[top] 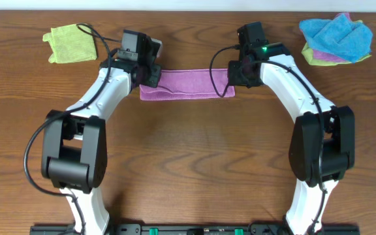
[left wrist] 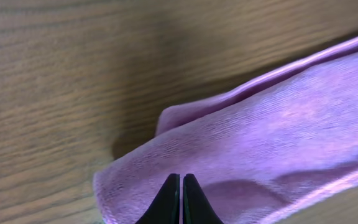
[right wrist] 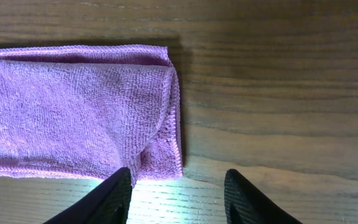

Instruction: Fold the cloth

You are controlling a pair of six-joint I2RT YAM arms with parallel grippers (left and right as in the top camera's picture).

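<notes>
The mauve microfibre cloth [top: 188, 83] lies folded into a long narrow strip on the brown wooden counter [top: 188, 150], stretched between my two hands. My left hand [left wrist: 180, 186] is closed, fingertips pressed together right over the strip's left end; I cannot tell whether any fabric is pinched. My right hand [right wrist: 178, 180] has its fingers parted at the strip's right end, holding nothing, one finger just beside the hemmed edge. A lime-green cloth [top: 70, 44] sits at the far left corner.
</notes>
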